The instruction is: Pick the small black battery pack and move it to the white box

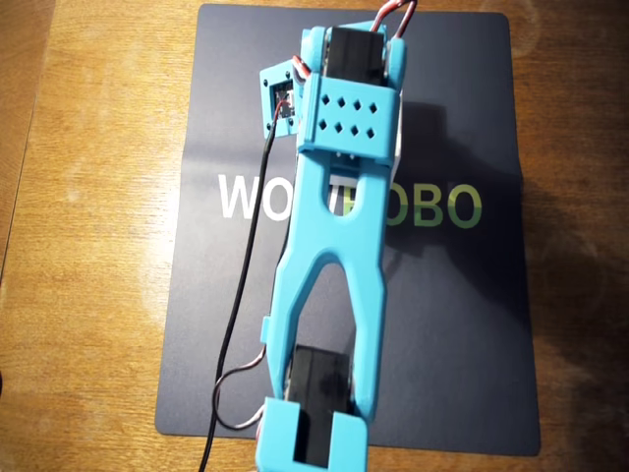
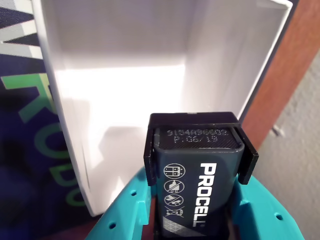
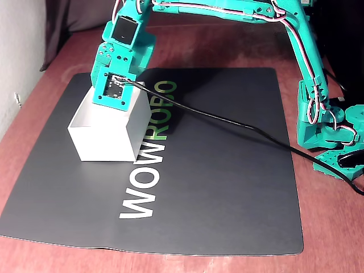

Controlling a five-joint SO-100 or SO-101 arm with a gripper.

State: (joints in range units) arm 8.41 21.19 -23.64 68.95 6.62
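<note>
I have the battery (image 2: 197,187) clamped in the pincer (image 2: 200,200), its teal fingers (image 2: 125,210) pressed against both sides, PROCELL lettering facing the wrist camera. It hangs over the open box (image 2: 150,65), near the box's closer edge in the wrist view, with the white floor visible beyond it. In the fixed view the pincer head (image 3: 114,85) sits right above the box (image 3: 105,139) at the far left of the dark mat (image 3: 227,187) on the counter. In my judgement, transport is nearly done and this is the placing step. Next I'd ease slightly forward and down so the battery clears the wall, then let the fingers part.
</note>
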